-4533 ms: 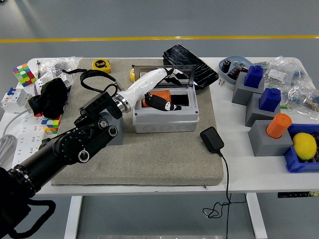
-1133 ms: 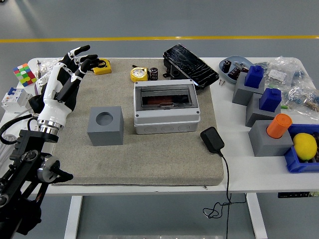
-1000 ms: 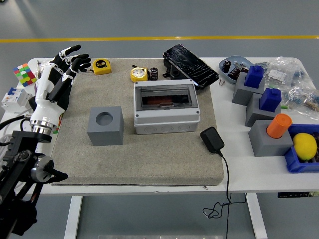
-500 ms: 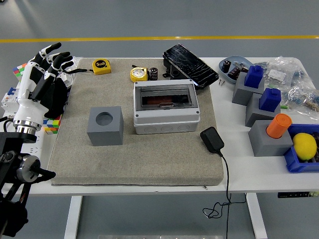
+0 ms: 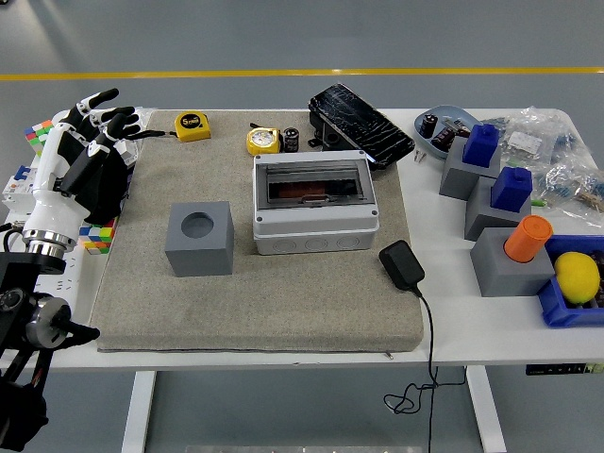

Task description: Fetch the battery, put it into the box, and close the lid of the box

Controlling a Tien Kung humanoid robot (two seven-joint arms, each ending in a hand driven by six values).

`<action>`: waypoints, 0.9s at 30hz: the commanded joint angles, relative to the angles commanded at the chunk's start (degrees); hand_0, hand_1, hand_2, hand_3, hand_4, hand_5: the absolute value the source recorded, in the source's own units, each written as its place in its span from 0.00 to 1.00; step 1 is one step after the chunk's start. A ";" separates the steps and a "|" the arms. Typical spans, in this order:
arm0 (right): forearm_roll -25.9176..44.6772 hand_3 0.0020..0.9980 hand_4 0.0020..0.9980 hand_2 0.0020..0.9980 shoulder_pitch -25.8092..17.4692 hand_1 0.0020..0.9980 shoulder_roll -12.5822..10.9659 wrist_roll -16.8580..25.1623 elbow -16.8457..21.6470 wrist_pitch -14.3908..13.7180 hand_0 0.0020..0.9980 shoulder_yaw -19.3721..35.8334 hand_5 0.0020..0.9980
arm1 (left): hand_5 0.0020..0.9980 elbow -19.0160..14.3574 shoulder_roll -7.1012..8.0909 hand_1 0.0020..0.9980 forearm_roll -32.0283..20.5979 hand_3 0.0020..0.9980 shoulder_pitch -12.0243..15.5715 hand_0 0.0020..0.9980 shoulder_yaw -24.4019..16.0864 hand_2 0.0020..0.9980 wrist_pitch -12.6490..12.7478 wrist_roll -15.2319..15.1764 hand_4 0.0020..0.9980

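Note:
A grey box (image 5: 315,228) stands in the middle of the beige mat, its clear lid (image 5: 314,182) shut flat on top. An orange battery (image 5: 300,195) shows dimly through the lid, inside the box. My left hand (image 5: 83,132), white with black fingertips, is raised over the table's left edge, far left of the box, fingers spread and holding nothing. The right arm is out of view.
A grey block with a round hole (image 5: 199,238) stands left of the box. Two yellow tape measures (image 5: 263,141) and a black panel (image 5: 360,124) lie behind it. A black charger (image 5: 402,265) lies at the mat's right. Grey blocks with blue and orange pieces (image 5: 511,247) fill the right side.
The box lid went from raised, with my left hand inside the box, to shut. My left hand then drew back leftward to the table's left edge, barely moving in the last half second.

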 joint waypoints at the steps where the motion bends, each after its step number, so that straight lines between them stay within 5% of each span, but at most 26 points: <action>1: -0.01 0.70 1.00 0.71 -0.01 0.71 -0.01 0.01 0.00 0.00 0.74 0.00 0.55 | 0.40 0.01 -0.01 0.65 0.03 0.72 0.04 0.61 0.03 0.61 -0.05 0.14 1.00; 27: 0.05 0.70 1.00 0.71 0.11 0.71 -0.09 0.08 0.00 0.05 0.74 -0.14 0.55 | 0.40 0.18 0.05 0.63 0.77 0.72 0.11 0.59 0.32 0.61 -0.73 1.87 1.00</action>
